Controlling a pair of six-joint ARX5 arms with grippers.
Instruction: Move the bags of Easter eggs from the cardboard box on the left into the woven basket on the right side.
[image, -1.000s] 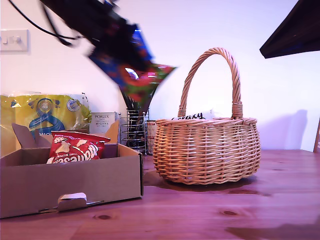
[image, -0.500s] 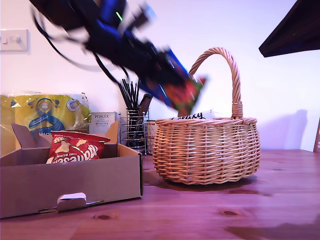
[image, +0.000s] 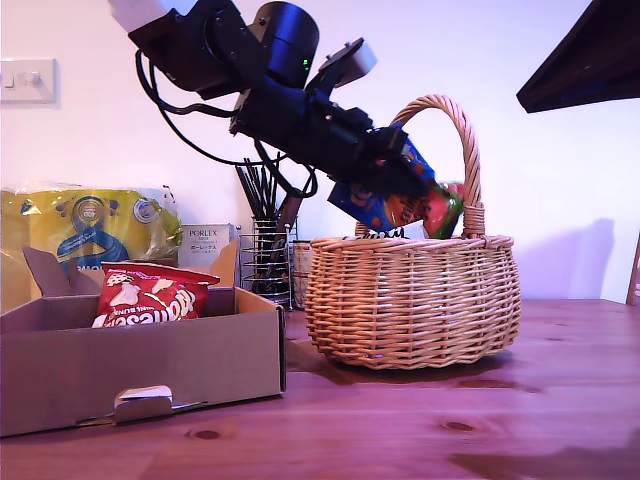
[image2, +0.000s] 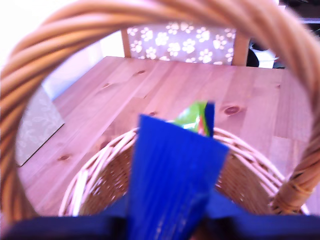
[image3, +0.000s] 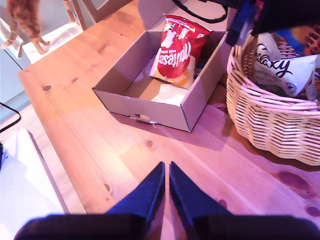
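Two tools are in play. My first gripper reaches through the arch of the woven basket with its tool clamped on a glossy blue bag of eggs, whose crinkled end shows green and red; the bag hangs just above the basket's rim, under the twisted handle. In the first wrist view the bag is a flat, finely ribbed blue sheet over the basket's open mouth. The basket is round and bulging, of light-tan wicker in tight horizontal bands. A white pouch with script "Galaxy" lettering already lies inside it.

My second gripper hovers above the bare pine worktop, its dark tapered tool closed, tips almost touching, on nothing.

The cardboard box, shallow brown corrugated card with a tab slot in its front wall, sits at the exterior view's left. A shiny red bag leans in it, above a white pouch lying flat on the box floor.
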